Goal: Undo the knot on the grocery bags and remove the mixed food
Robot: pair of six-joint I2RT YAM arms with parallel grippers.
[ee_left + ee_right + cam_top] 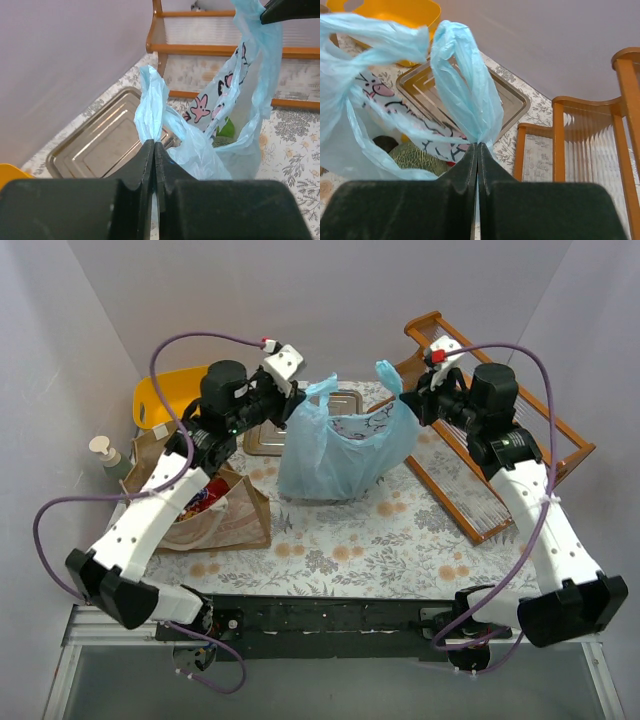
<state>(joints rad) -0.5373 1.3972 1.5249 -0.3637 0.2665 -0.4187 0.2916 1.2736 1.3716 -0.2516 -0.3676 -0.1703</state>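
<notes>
The blue bag [335, 455] sits mid-table on the flowered cloth [360, 550]. It is stretched crosswise between the two arms, so its long axis runs left to right and its mouth faces up. The two handles stand apart and point up and outward, one toward each arm.

The left gripper [298, 400] is clamped on the left handle, and the wrist view shows the black jaws pressed together on a twisted rope of film. The right gripper [408, 400] is likewise closed on the right handle, which bunches into a crumpled loop above the fingertips.

The bag is thin, crinkly, half-transparent plastic, pale blue with pink star and cartoon prints (the lower part sags into a soft pouch on the cloth). Through the open mouth the right wrist view shows a round green melon [417, 157] with a netted rind. A small patch of red sits beside it, too little to name.

To the left stands the paper bag [235, 515], stiff and brown, its top open, with red packets [205, 495] inside. Behind the blue bag lies a shallow rectangular metal tray [100, 150]. A wooden rack [500, 455] with ribbed clear panels lies at the right, and a yellow tub [165, 392] sits at the far left corner.
</notes>
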